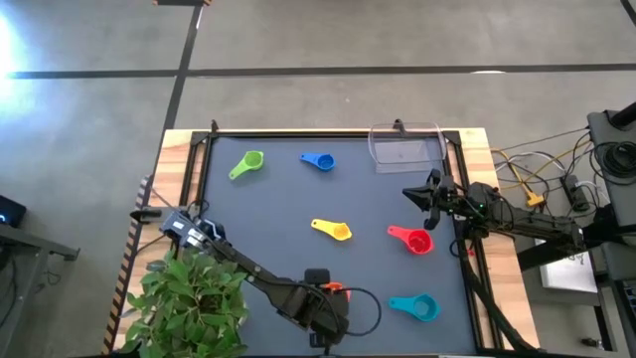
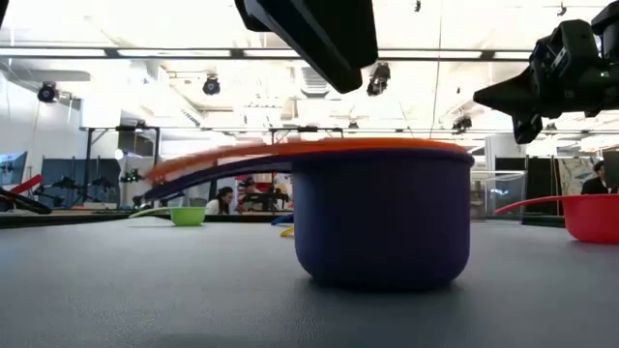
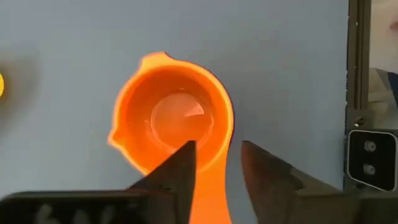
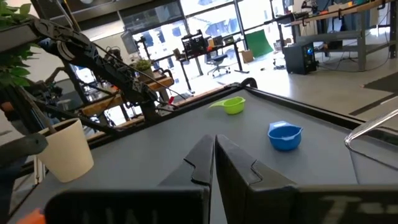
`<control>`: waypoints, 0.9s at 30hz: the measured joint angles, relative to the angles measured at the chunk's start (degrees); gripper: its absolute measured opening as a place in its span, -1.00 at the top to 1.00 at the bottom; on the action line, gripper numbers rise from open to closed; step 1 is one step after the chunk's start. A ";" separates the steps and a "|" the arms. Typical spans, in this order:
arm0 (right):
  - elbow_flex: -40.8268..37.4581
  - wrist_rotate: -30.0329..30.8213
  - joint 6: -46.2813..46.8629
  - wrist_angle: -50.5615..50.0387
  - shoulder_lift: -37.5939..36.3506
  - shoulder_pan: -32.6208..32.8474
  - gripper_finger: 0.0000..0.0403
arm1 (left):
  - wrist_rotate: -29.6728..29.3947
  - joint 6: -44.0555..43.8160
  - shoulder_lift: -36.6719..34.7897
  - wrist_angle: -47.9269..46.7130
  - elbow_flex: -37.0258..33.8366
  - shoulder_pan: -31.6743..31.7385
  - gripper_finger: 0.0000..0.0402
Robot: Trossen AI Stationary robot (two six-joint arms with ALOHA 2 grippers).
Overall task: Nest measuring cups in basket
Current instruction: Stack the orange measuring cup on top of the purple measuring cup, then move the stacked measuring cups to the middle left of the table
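One pair nested so far: orange cup [image 3: 171, 118] sits inside purple cup [image 2: 382, 217] at lower centre, my left gripper [image 3: 217, 165] open astride its handle. Right gripper [image 4: 214, 155] shut, idle. Basket [image 1: 405, 149], upper right, holds nothing.

Floor [image 1: 348, 40]: grey concrete, crossed by dark seam lines. Ceiling [image 2: 145, 39]: white, fitted with track spotlights [image 2: 211, 85]. Windows [image 4: 205, 25]: large, bright. Furniture: desks and office chairs [image 4: 217, 61]. A potted plant [image 1: 194, 298] occupies one table corner.
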 joint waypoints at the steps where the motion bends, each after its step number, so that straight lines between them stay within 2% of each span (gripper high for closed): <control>1: 0.00 0.00 0.01 -0.01 0.00 0.00 0.96 | 0.00 -0.23 0.00 0.16 0.00 -0.01 0.31; 7: 0.00 0.00 -0.01 0.01 0.00 0.00 0.96 | 0.04 -2.61 -0.09 1.70 0.00 0.02 -0.09; 11: 0.01 0.00 0.01 0.01 0.00 0.00 0.96 | 0.02 -2.06 0.40 5.41 0.00 0.04 -0.21; 16: 0.00 0.01 0.01 -0.01 0.00 0.00 0.96 | 0.04 -0.85 2.66 7.62 0.00 0.04 -0.21; 27: -0.01 0.00 -0.01 -0.01 0.00 0.00 0.96 | 0.79 -0.84 5.38 7.60 -0.09 0.10 -0.06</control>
